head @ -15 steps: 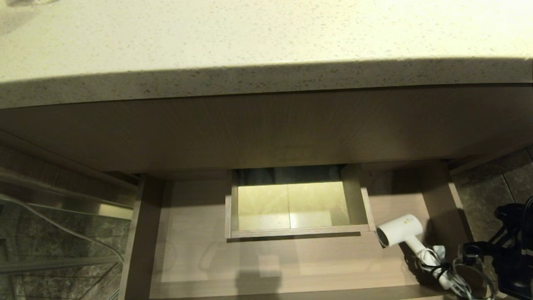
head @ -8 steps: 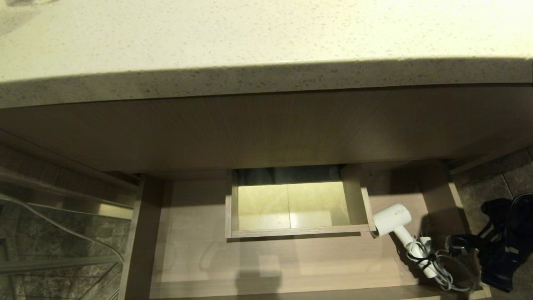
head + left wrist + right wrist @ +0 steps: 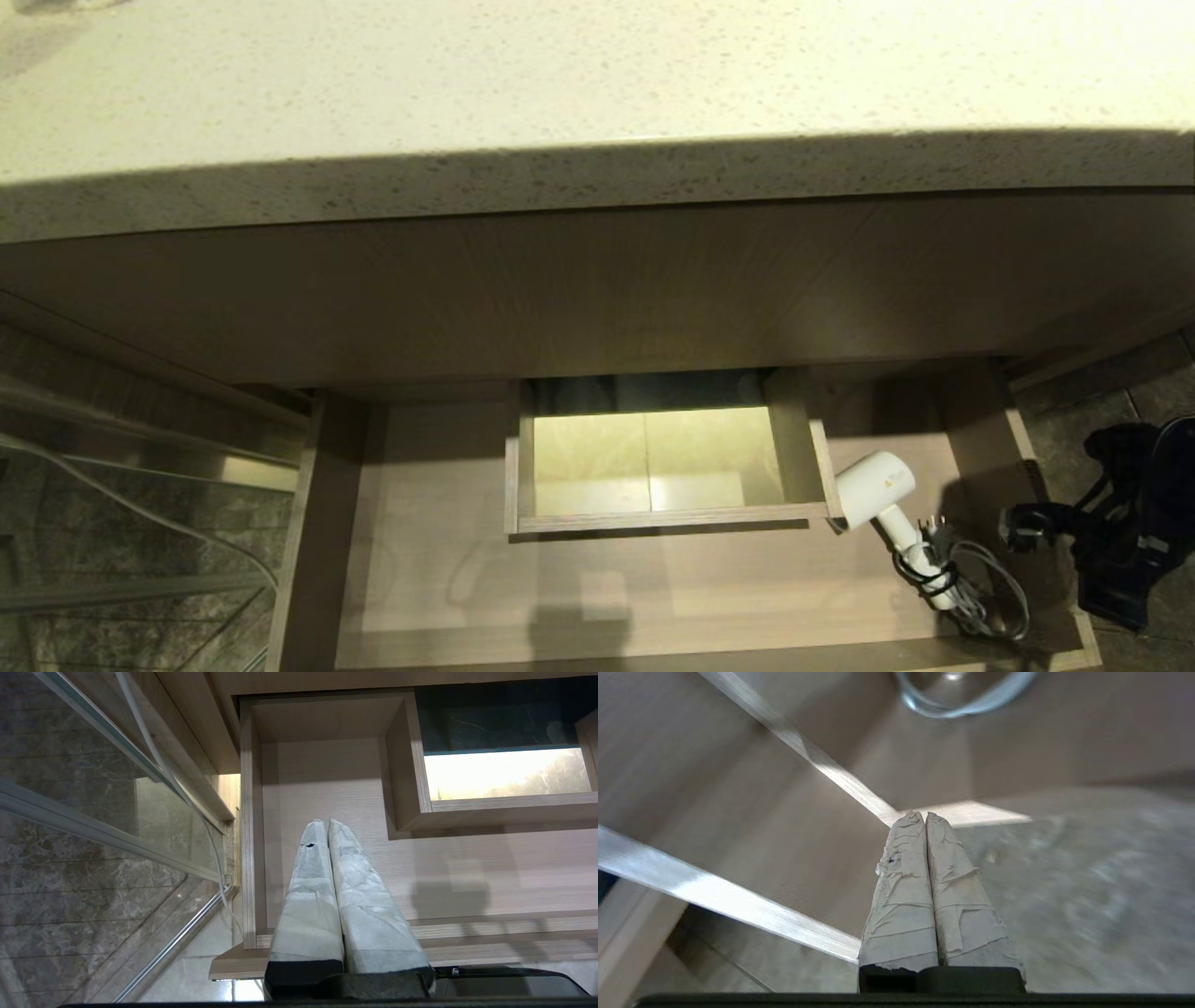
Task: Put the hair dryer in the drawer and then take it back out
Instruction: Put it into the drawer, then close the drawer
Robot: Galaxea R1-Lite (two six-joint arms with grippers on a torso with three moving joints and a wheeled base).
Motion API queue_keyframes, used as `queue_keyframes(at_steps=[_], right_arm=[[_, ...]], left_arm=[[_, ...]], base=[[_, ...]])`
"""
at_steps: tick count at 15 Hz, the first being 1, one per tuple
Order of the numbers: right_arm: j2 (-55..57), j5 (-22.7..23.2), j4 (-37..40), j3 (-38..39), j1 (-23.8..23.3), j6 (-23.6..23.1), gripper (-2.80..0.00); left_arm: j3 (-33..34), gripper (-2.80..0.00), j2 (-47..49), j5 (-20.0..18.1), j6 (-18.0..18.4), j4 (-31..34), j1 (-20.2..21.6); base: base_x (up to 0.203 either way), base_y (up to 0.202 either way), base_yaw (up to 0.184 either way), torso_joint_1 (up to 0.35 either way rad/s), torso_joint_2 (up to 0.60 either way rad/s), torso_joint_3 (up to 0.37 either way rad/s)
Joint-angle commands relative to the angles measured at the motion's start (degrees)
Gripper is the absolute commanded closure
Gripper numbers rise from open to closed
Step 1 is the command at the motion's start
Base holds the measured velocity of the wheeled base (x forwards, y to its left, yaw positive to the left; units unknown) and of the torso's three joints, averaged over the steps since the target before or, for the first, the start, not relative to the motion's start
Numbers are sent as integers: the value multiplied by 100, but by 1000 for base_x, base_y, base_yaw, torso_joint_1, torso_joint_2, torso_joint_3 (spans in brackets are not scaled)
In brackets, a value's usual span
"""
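Hair dryer (image 3: 876, 484) lies in drawer (image 3: 653, 607), R side, barrel touching cut-out wall (image 3: 825, 485), cord coiled by handle. R claw (image 3: 926, 817) pressed closed, empty, off to drawer's right; L claw (image 3: 325, 823) closed too, parked. Next: open wide, grab handle clear of cord.

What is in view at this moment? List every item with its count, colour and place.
hair dryer: one, white, on the drawer floor right of the cut-out, cord bundled beside its handle.
drawer: one, beige wood-grain, pulled open under the countertop.
cut-out: one, walled rectangle, mid drawer floor.
countertop: one, pale speckled, across the top.
glass panel: one, clear, left of the drawer.
left gripper: shut, above the drawer's left end.
right gripper: shut, empty; its dark arm is outside the drawer's right end.
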Motion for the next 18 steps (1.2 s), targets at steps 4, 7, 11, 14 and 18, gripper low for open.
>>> queue_keyframes(at_steps=[4, 7, 11, 14, 18], right_arm=[[-1069, 260, -10, 257, -40, -371, 0], [-1929, 294, -68, 827, -199, -500, 0], [-3490, 245, -127, 1703, -391, -522, 0], [-4674, -21, -89, 2414, -774, -493, 0], [-5086, -513, -33, 3300, -1525, -334, 0]], left_arm=[[0, 0, 0, 2, 1, 0, 0], [0, 0, 0, 2, 1, 0, 0], [0, 0, 0, 2, 1, 0, 0], [0, 0, 0, 2, 6, 0, 0], [0, 0, 0, 2, 10, 0, 0]], base=[[0, 0, 0, 0, 0, 0], [0, 0, 0, 0, 0, 0], [0, 0, 0, 0, 0, 0], [0, 0, 0, 0, 0, 0], [0, 0, 0, 0, 0, 0]])
